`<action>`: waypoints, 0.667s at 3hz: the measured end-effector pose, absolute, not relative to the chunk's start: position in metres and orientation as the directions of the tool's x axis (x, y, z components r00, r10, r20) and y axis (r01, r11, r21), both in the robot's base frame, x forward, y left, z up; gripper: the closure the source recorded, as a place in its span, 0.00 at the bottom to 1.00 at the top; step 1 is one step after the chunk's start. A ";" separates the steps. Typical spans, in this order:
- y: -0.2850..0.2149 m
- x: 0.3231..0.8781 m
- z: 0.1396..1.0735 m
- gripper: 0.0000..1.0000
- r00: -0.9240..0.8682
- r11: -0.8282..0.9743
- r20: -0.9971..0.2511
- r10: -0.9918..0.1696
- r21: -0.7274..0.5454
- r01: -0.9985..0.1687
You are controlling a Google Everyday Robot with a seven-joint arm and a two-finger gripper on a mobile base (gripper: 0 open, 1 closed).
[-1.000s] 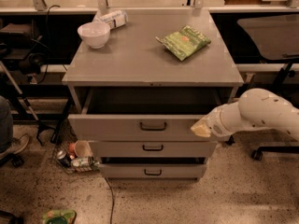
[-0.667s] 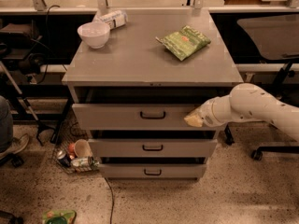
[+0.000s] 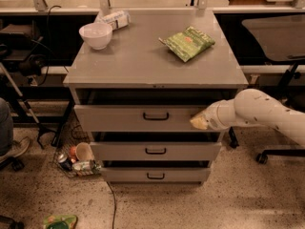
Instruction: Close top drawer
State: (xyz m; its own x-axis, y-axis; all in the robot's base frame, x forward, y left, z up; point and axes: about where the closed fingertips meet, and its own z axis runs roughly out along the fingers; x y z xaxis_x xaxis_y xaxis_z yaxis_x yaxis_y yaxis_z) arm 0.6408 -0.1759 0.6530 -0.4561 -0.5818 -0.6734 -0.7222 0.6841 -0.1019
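Observation:
The top drawer [image 3: 138,118] is a wide grey metal drawer with a small dark loop handle [image 3: 156,116] at its centre. It stands partly out from the grey cabinet [image 3: 143,66], with a dark gap above its front. My gripper [image 3: 199,121] is at the end of the white arm [image 3: 267,111] that reaches in from the right. It is pressed against the right end of the drawer front.
On the cabinet top lie a white bowl [image 3: 96,35], a white packet [image 3: 114,19] and a green chip bag [image 3: 187,43]. Two lower grey drawers [image 3: 155,151] sit beneath. A wire basket with cans and a cup [image 3: 78,159] stands on the floor at left. Office chair legs [image 3: 267,154] are at right.
The top drawer has slid back into the cabinet from well pulled out to about half open. My gripper has moved with its front, towards the cabinet.

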 end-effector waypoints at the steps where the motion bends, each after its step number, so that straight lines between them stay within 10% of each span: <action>1: -0.184 0.650 0.651 1.00 -0.461 0.706 -0.683 -0.567 -0.115 -0.699; 2: -0.184 0.649 0.651 1.00 -0.461 0.706 -0.683 -0.567 -0.115 -0.699</action>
State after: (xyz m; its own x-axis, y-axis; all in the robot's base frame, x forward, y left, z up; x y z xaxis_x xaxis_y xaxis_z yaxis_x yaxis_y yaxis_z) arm 0.6494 -0.1839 0.6509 -0.4609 -0.5671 -0.6827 -0.6989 0.7060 -0.1146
